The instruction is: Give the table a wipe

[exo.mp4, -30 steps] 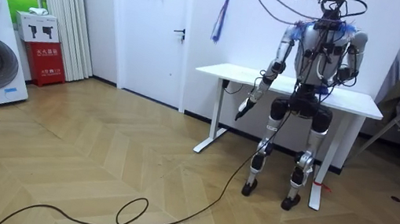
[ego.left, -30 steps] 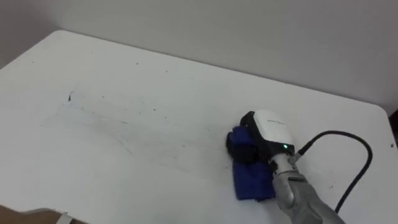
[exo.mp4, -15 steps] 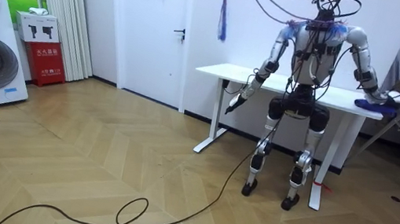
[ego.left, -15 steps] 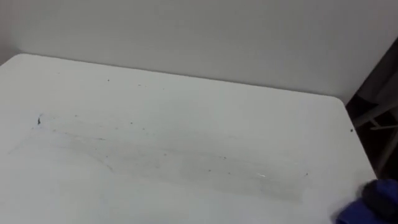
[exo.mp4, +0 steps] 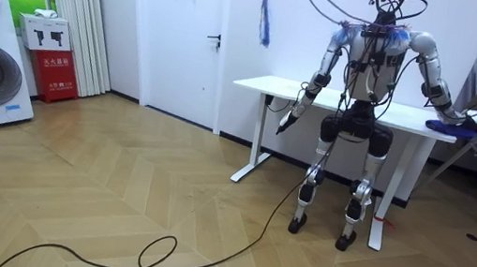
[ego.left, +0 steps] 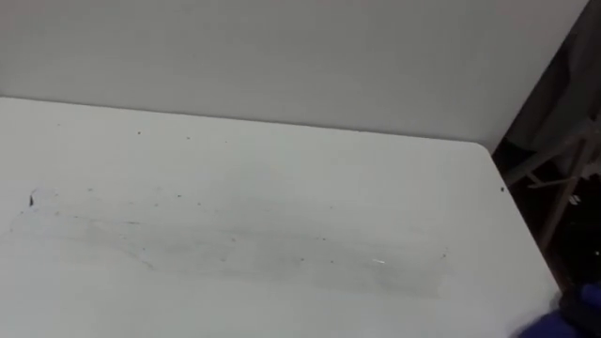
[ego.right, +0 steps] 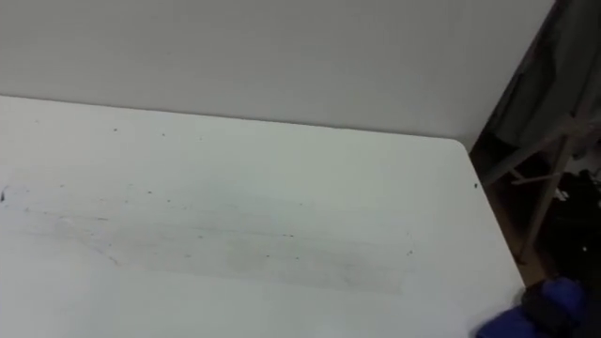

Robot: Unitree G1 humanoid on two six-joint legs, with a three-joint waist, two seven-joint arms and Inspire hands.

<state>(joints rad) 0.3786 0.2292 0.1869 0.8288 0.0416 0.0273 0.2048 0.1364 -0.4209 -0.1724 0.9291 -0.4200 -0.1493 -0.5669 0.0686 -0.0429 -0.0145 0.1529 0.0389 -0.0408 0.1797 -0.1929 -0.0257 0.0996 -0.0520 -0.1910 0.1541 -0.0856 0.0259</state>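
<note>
My right hand (exo.mp4: 448, 115) bears on the crumpled blue cloth (ego.right: 552, 308) at the white rectangular table's (ego.left: 282, 188) four-o'clock edge, probably at a wiping stroke's outer end. I cannot tell how its fingers sit. My left hand (exo.mp4: 289, 122) hangs idle at nine o'clock, clear of the tabletop.

The right hand (exo.mp4: 456, 118) is sliding the blue cloth (ego.right: 552, 306) from the middle of the counter (exo.mp4: 320, 93) out to its right end, the arm stretching sideways, and the head camera is swinging right after it.
</note>
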